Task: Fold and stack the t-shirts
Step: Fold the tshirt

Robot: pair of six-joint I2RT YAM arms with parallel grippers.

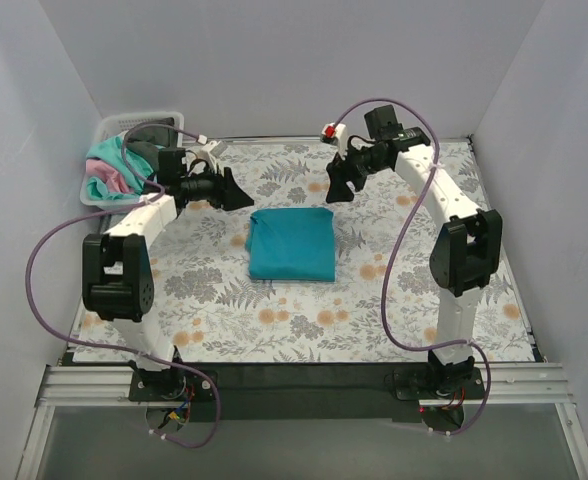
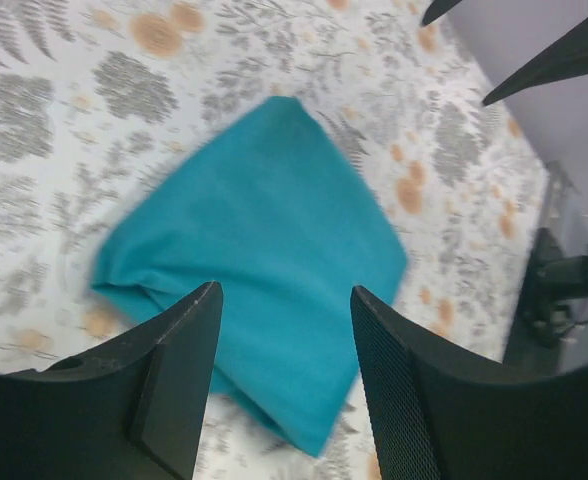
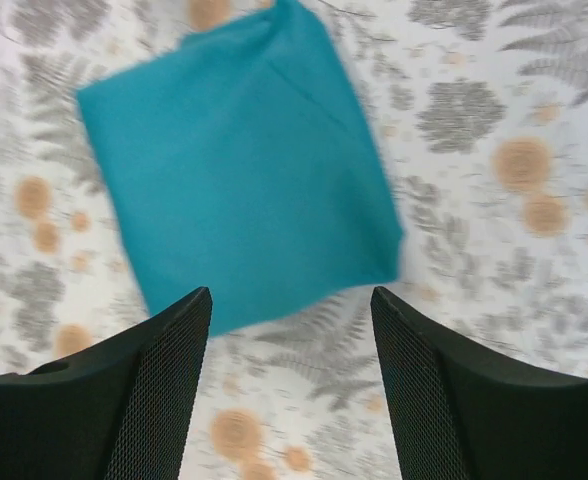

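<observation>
A deep teal-blue t-shirt [image 1: 292, 244] lies folded into a rough square in the middle of the floral table cover. It also shows in the left wrist view [image 2: 264, 250] and the right wrist view [image 3: 239, 165]. My left gripper [image 1: 236, 189] is open and empty, held above the cover to the shirt's far left. My right gripper [image 1: 336, 183] is open and empty, held above the cover just beyond the shirt's far right corner. More shirts, mint-green [image 1: 104, 155] and pink [image 1: 104, 187], lie bunched in a basket at the far left. A dark grey shirt shows there too.
A white laundry basket [image 1: 134, 124] stands at the table's far left corner. White walls close in the back and both sides. The floral table cover [image 1: 394, 300] spreads over the whole table. Purple cables loop off both arms.
</observation>
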